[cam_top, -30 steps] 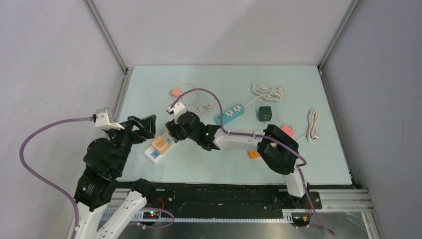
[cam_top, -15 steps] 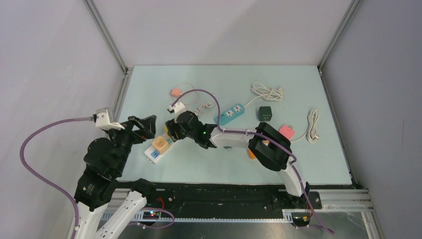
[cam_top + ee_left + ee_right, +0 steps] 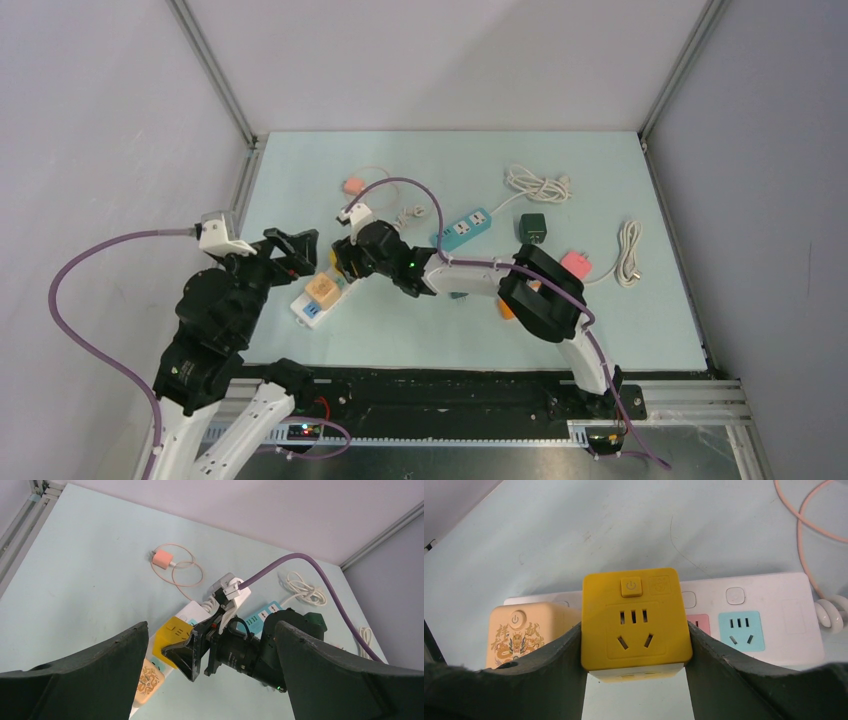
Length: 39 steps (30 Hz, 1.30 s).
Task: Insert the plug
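Tabletop (image 3: 400, 340): right end effector (image 3: 634, 647) still grips yellow plug (image 3: 634, 615); left end effector (image 3: 302, 250) open, shifted

yellow cube plug (image 3: 634, 625), white power strip (image 3: 786, 602), dragon-patterned beige cube (image 3: 524, 635)

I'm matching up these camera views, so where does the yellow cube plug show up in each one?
Top external: yellow cube, left of centre, mostly hidden under the right gripper.
Left wrist: lower centre, held by that gripper.
Right wrist: centre, gripped on both sides.
Shared landmark: beige cube beside it.
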Each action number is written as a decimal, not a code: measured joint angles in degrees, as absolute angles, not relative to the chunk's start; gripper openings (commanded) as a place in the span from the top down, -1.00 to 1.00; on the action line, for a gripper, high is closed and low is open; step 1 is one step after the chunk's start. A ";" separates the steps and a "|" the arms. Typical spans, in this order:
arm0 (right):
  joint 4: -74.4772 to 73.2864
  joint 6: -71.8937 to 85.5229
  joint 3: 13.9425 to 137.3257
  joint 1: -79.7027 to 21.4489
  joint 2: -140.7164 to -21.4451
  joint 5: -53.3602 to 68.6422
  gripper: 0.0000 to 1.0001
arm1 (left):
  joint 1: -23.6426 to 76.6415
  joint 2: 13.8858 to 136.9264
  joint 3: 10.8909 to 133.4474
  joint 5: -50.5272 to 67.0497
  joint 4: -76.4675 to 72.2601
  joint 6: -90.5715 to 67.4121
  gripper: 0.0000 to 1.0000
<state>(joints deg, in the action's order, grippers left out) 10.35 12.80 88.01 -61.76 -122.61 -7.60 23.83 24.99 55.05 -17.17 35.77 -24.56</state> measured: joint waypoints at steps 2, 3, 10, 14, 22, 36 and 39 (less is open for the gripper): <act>10.90 12.53 87.99 -61.63 -122.58 -7.49 1.00 | 23.83 24.99 55.02 -17.17 35.77 -24.56 -0.99; 11.18 12.34 87.96 -61.56 -122.58 -7.49 1.00 | 23.83 24.99 54.98 -17.17 35.77 -24.56 -1.00; 12.69 11.86 87.96 -61.08 -122.58 -7.49 1.00 | 23.83 25.02 54.83 -17.15 35.92 -24.43 -0.99; 12.82 11.99 87.96 -60.71 -122.58 -7.49 1.00 | 23.83 25.04 54.76 -17.15 35.97 -24.43 -0.99; 12.75 12.64 87.96 -60.51 -122.65 -7.46 1.00 | 23.83 25.89 54.26 -16.69 36.03 -24.45 -0.99; 12.91 14.74 87.99 -60.58 -123.79 -6.35 1.00 | 23.83 25.89 54.08 -16.32 36.23 -24.43 -0.99; 12.97 14.81 87.96 -60.58 -124.07 -6.66 1.00 | 23.83 25.89 54.08 -16.32 36.23 -24.43 -0.99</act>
